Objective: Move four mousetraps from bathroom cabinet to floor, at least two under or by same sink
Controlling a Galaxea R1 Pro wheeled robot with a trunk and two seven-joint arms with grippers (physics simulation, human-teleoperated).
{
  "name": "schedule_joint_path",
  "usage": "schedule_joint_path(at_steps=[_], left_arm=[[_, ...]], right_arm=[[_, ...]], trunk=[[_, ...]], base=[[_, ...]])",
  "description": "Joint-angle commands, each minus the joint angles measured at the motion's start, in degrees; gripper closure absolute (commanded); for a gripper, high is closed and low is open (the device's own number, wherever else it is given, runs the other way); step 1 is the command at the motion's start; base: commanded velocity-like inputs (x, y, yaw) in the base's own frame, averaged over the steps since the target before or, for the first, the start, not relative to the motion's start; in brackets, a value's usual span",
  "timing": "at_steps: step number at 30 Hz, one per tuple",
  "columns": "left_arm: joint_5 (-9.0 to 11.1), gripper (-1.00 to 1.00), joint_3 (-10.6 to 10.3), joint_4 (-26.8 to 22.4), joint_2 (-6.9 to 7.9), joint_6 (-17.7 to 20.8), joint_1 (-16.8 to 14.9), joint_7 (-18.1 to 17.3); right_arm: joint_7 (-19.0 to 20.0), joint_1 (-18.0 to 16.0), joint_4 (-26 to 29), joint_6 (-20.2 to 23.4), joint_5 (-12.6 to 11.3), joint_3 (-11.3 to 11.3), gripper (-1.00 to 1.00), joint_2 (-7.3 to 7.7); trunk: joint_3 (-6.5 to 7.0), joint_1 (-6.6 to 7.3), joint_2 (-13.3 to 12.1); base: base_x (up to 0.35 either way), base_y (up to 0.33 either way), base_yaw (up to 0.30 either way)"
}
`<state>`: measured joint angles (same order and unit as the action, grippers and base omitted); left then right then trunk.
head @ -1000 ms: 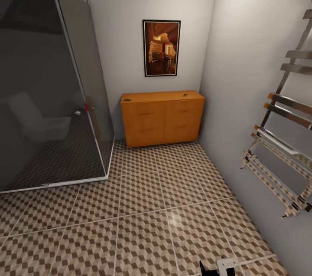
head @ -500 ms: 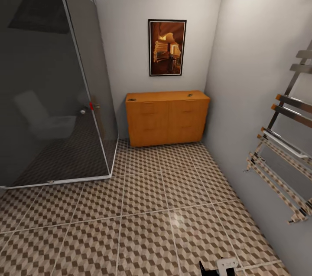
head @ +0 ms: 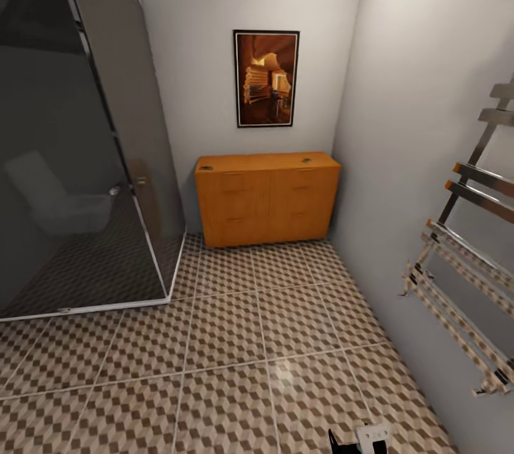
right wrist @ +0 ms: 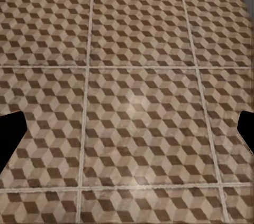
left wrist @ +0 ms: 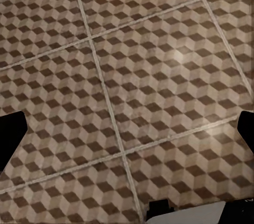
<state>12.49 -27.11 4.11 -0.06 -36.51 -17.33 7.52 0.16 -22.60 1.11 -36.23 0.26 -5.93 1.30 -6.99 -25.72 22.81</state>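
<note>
Ahead, cabinet (head: 266, 197) at wall, bathroom floor (head: 235, 354) tiled

A small room with plain pale grey walls (head: 421, 47). The floor (head: 235, 368) is laid with large square tiles printed in brown, beige and white cubes, with pale grout and a soft sheen of light near the middle. A dark glass shower enclosure (head: 78, 154) fills the left corner. A framed picture (head: 266, 78) in warm orange tones hangs on the far wall. A chrome towel rail (head: 467, 268) is fixed to the right wall.
</note>
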Motion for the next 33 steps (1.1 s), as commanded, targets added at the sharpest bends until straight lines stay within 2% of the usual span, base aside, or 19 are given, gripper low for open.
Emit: schedule_joint_path(at_steps=[1, 9, 23, 33], left_arm=[[0.34, -1.00, -0.50, 0.20, -0.04, -0.32, -0.08, 0.14], [0.34, -1.00, -0.49, 0.20, 0.00, -0.32, -0.08, 0.12], [0.34, -1.00, -0.49, 0.20, -0.02, -0.32, -0.10, 0.12], [0.34, -1.00, -0.49, 0.20, -0.02, -0.32, -0.09, 0.12]], right_arm=[[0.02, -0.06, -0.05, -0.15, 0.00, -0.22, -1.00, 0.02], [-0.04, -0.06, -0.04, -0.15, 0.00, -0.21, -1.00, -0.03], [-0.04, -0.06, -0.05, -0.15, 0.00, -0.21, -1.00, -0.03], [0.01, -0.06, -0.04, -0.15, 0.00, -0.21, -1.00, 0.01]], trunk=[[-0.12, -0.06, 0.11], [-0.12, -0.06, 0.11], [-0.12, -0.06, 0.11], [-0.12, -0.06, 0.11]], base=[[0.285, -0.189, 0.000], [0.314, -0.125, 0.029], [0.330, -0.104, 0.195], [0.309, -0.157, 0.034]])
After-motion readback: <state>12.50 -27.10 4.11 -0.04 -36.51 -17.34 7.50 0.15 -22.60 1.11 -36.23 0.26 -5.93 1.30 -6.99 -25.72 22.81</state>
